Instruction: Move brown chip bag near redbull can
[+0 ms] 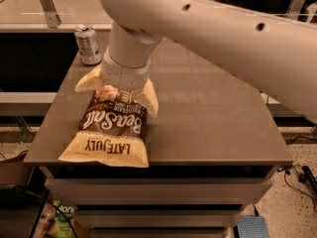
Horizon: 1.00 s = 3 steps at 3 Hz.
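Observation:
The brown chip bag [112,128] lies flat on the front left part of the dark table [208,118], its "LATE JULY" end toward the front edge. My gripper [127,90] hangs from the big white arm [208,29] and is down on the far end of the bag, covering part of it. The gripper's own pale yellow finger [88,82] sticks out to the left. The redbull can is hidden behind my arm.
A shorter, wider silver can [88,44] with a pale label stands at the table's back left corner. A counter with a metal rail [47,1] runs behind. Drawers sit under the table; cables [302,175] lie on the floor at right.

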Tool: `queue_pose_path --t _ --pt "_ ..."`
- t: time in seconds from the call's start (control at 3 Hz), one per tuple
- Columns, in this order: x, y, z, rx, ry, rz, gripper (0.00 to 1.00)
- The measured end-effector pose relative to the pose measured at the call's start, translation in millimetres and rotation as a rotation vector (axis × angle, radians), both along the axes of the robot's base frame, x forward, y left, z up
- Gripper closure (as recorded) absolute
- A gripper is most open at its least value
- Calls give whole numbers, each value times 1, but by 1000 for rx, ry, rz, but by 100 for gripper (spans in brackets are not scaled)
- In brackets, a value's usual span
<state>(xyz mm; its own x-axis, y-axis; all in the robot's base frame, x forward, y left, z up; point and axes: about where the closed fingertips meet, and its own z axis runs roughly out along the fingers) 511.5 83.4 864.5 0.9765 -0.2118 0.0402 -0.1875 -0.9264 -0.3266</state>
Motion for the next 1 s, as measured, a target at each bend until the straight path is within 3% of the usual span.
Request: queue_pose_path --t 0.33,0.67,1.0 --pt "2 17 -5 -122 -12 0 0" --pt "2 31 -14 -191 -7 12 0" --pt "5 33 -32 -205 23 16 0"
